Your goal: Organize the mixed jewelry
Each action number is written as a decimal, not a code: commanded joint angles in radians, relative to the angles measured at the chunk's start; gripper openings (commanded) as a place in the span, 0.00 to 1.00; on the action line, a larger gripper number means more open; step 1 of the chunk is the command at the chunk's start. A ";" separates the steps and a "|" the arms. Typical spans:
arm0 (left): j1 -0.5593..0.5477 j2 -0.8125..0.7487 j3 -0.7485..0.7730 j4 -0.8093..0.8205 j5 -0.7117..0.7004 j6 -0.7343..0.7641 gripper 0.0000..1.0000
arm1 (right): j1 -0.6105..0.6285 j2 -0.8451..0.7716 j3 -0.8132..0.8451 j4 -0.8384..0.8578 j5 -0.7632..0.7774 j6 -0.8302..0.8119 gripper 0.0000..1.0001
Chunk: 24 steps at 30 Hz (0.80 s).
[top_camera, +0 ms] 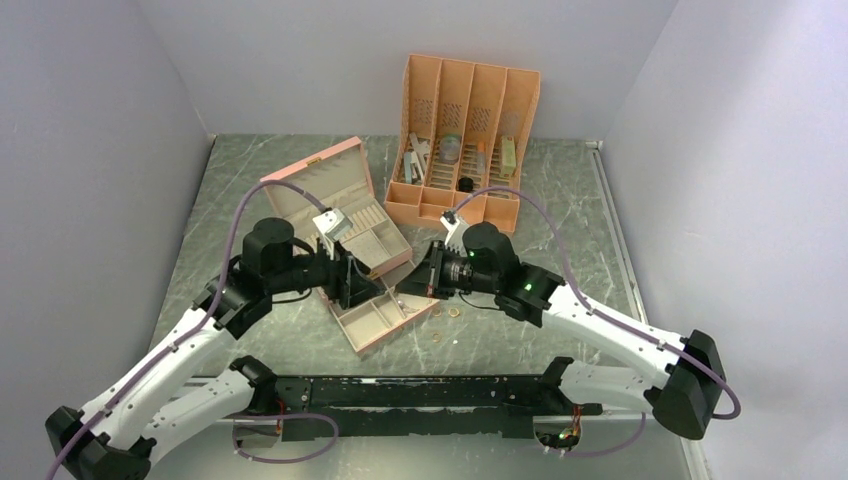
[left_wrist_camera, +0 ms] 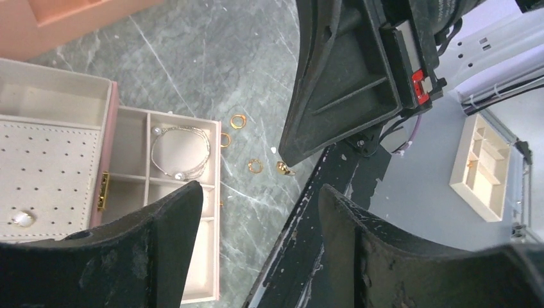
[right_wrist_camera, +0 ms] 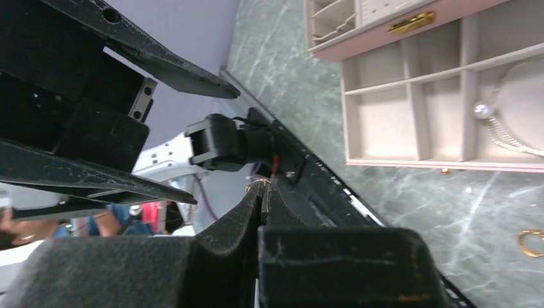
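The right gripper (right_wrist_camera: 262, 192) pinches a gold piece (right_wrist_camera: 258, 183) at its tip; the left gripper (left_wrist_camera: 260, 187) gapes, loose rings (left_wrist_camera: 255, 165) at its twelve o'clock.

Your desk (top_camera: 570, 210) reads dark grey-green, marbled with thin white veins. In the top view, the organizer (top_camera: 470, 100) at twelve o'clock is salmon orange. The box (top_camera: 320, 190) at ten o'clock is pink outside and cream inside, with a gold clasp (left_wrist_camera: 102, 191). Its chain (left_wrist_camera: 192, 138) is silver, strung with white pearls (left_wrist_camera: 176, 175). The rings (left_wrist_camera: 238, 120) on the desk are gold, as is the speck (left_wrist_camera: 284, 169) at the tip of the black right tool (right_wrist_camera: 262, 187). The left tool (left_wrist_camera: 260, 192) is black too. Your arms (top_camera: 170, 360) are white with black joints and purple cables (top_camera: 238, 225). A green light (top_camera: 527, 288) glows on the right one.
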 commanded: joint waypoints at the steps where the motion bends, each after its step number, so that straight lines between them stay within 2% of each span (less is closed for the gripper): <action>1: -0.005 -0.039 0.038 0.011 0.005 0.090 0.71 | 0.004 0.019 0.027 0.071 -0.095 0.153 0.00; 7: -0.005 -0.088 0.037 0.031 -0.026 0.154 0.70 | 0.005 0.040 0.010 0.202 -0.153 0.317 0.00; 13: -0.005 -0.146 0.011 0.082 -0.028 0.210 0.67 | 0.005 0.062 -0.004 0.270 -0.146 0.422 0.00; 24: -0.007 -0.215 -0.055 0.183 0.075 0.236 0.56 | 0.013 0.074 -0.032 0.386 -0.132 0.541 0.00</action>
